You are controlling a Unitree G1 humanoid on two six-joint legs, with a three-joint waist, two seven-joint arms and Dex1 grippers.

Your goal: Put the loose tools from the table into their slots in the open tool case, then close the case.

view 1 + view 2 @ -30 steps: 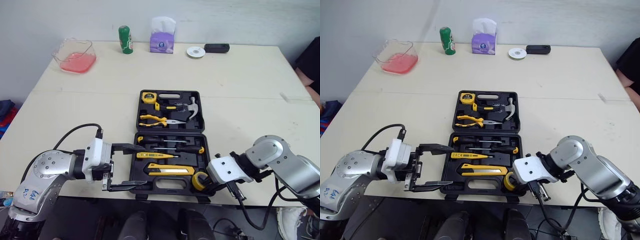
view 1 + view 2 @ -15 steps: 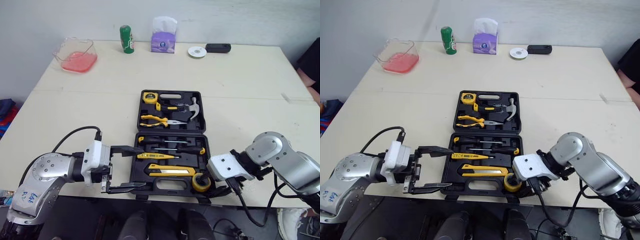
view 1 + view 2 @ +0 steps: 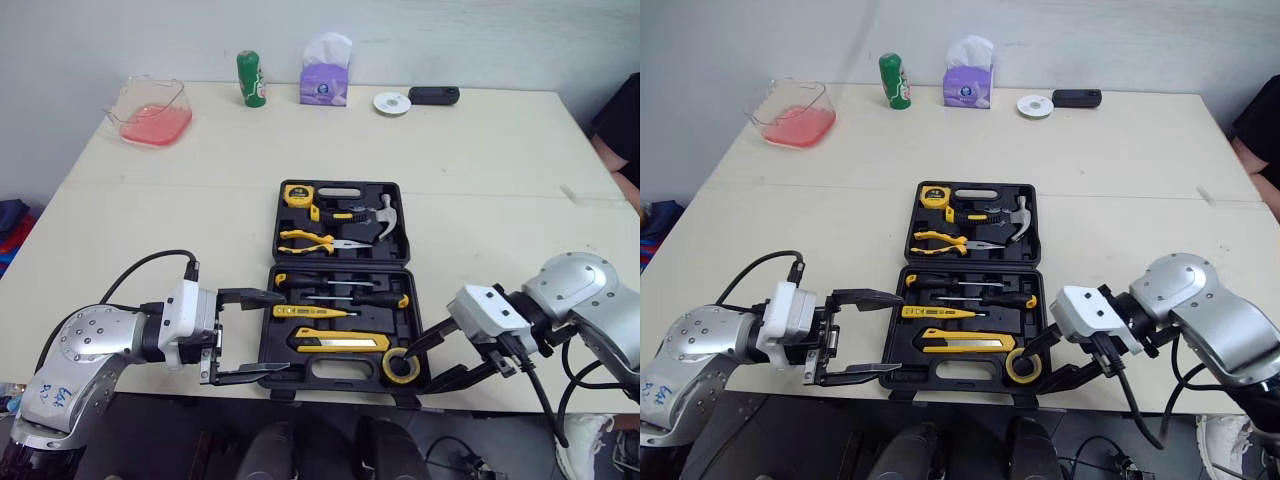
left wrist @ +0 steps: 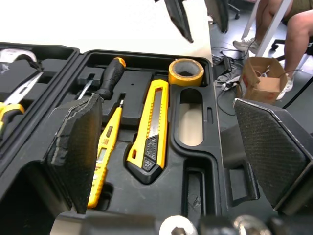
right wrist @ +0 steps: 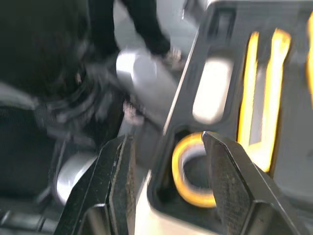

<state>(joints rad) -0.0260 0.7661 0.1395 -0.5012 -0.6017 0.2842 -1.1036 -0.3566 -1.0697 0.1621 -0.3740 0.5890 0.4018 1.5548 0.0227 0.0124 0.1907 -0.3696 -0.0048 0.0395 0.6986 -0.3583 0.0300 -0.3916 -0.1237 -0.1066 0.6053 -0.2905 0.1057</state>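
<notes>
The black tool case (image 3: pixel 340 368) lies open at the table's front middle. Its far half holds a tape measure (image 3: pixel 297 194), pliers (image 3: pixel 308 240) and a hammer (image 3: pixel 378 216). Its near half holds screwdrivers (image 3: pixel 340 281), a yellow tester pen (image 3: pixel 312 311), a yellow utility knife (image 3: pixel 340 342) and a yellow tape roll (image 3: pixel 401 365) in the front right corner. My right gripper (image 3: pixel 426 367) is part open and closing at the roll, one fingertip over it. Open wider, my left gripper (image 3: pixel 262 334) sits at the case's left edge; in its wrist view its fingers (image 4: pixel 80 147) frame the knife (image 4: pixel 151 127) and roll (image 4: pixel 186 71).
Along the far edge stand a pink-filled clear container (image 3: pixel 152 112), a green can (image 3: pixel 251 78), a purple tissue box (image 3: pixel 324 82), a white disc (image 3: pixel 392 103) and a black device (image 3: pixel 433 95). The case's near half reaches the table's front edge. A person (image 3: pixel 620 125) sits at the far right.
My right gripper, shut on the tape roll earlier, set it in the case's front right corner, opened and drew back to the right. The left gripper barely moved.
</notes>
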